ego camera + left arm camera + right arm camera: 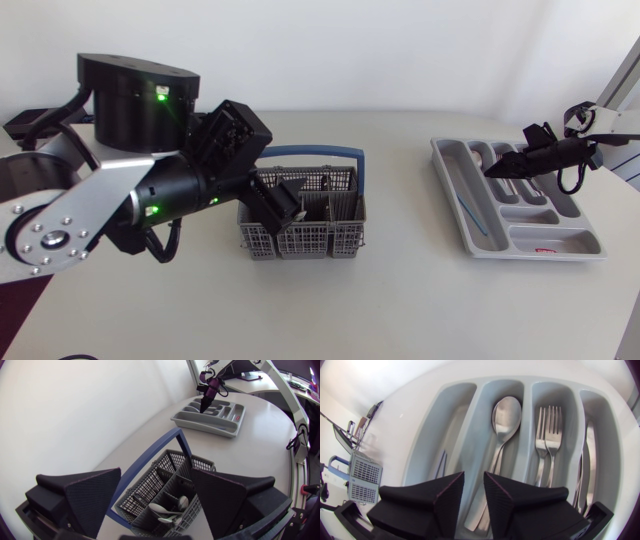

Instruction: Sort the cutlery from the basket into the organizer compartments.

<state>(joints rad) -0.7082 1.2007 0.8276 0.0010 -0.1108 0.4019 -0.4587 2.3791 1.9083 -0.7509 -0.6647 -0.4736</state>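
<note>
The grey cutlery basket (320, 235) with a blue handle stands mid-table. My left gripper (285, 208) hangs open just above it. The left wrist view shows spoons (167, 509) lying in the basket (150, 487) beneath the left gripper (155, 497). My right gripper (497, 170) is low over the grey organizer (520, 238) at the right. In the right wrist view its fingers (473, 495) stand slightly apart over a spoon (506, 414) lying in a middle compartment. Two forks (547, 435) fill the compartment beside it and knives (585, 467) the one beyond.
A thin blue stick (473, 215) lies in the organizer's long compartment nearest the basket, and a small red item (545, 247) sits in its front cross compartment. The left arm's bulky joints reach in over the table's left. Bare tabletop separates the basket from the organizer.
</note>
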